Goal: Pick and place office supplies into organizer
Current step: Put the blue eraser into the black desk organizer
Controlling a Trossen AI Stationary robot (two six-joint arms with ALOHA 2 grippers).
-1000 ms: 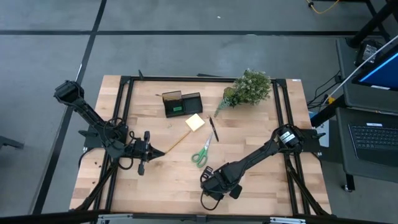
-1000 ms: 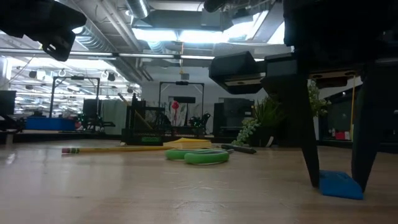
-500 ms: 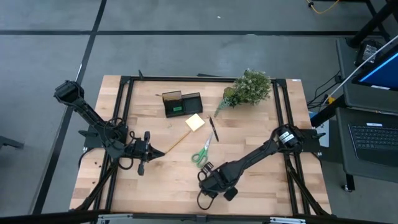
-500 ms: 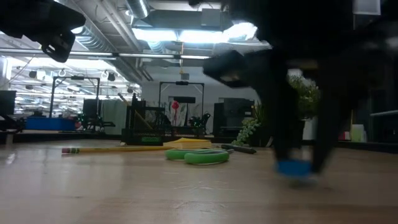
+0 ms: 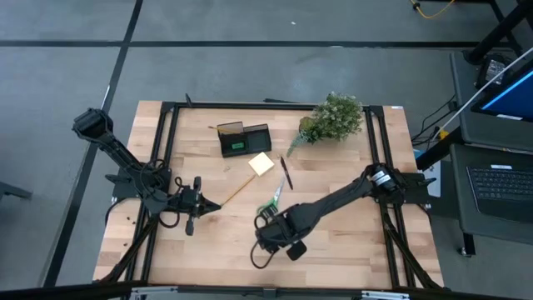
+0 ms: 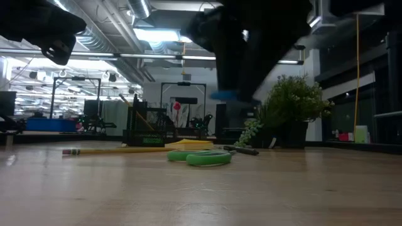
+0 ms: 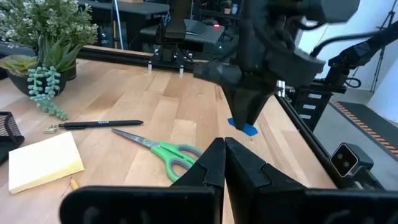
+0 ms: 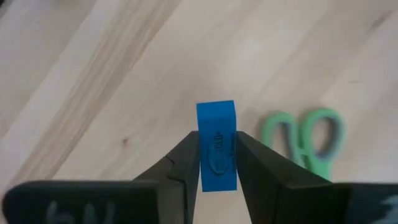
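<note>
High view. We list a wooden desk carrying the black organizer near its far edge. Just beside the organizer, on its near side, lies the yellow sticky-note pad; a wooden pencil runs from the pad toward the left gripper, and a black pen lies just on the pad's other side. Farther from the organizer lie the green-handled scissors, with the right gripper above their handles. A bushy plant stands beside the organizer.

Low view. We note scissors, pencil and pad lying flat on the desk; the blue piece hangs well above it between dark fingers.

Left wrist view. We record the left fingers clenched together, empty, high over the desk, with the right arm holding the blue piece above the wood beyond.

Right wrist view. We record the right fingers grasping the blue piece by its two sides, raised off the desk, the scissors' handles beneath and beside.
</note>
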